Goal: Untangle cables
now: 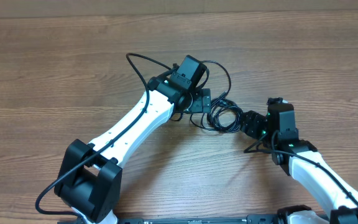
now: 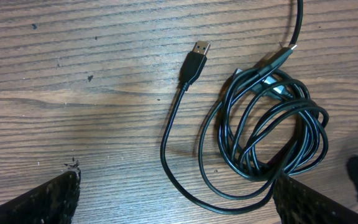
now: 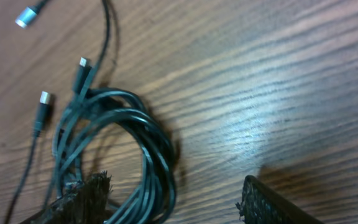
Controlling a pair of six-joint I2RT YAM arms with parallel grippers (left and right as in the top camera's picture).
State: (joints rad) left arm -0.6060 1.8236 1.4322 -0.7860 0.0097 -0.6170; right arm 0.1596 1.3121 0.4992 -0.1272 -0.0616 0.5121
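Observation:
The cables (image 1: 224, 117) lie as one tangled coil of thin black cord on the wooden table, between the two arms. In the left wrist view the coil (image 2: 272, 130) sits to the right, and a loose end with a USB plug (image 2: 195, 61) points up. My left gripper (image 2: 176, 208) is open above the wood, with the coil's lowest loop running between its fingers close to the right one. In the right wrist view the coil (image 3: 114, 149) lies at the left. My right gripper (image 3: 176, 202) is open, and the coil's right-hand strands rest just inside its left finger (image 3: 82, 202), unclamped.
Three silver-tipped plug ends (image 3: 43, 98) spread out beyond the coil in the right wrist view. The left arm's thick black wire (image 1: 142, 59) arches over the table behind the left gripper (image 1: 201, 99). Bare wooden table (image 1: 55, 62) surrounds the arms.

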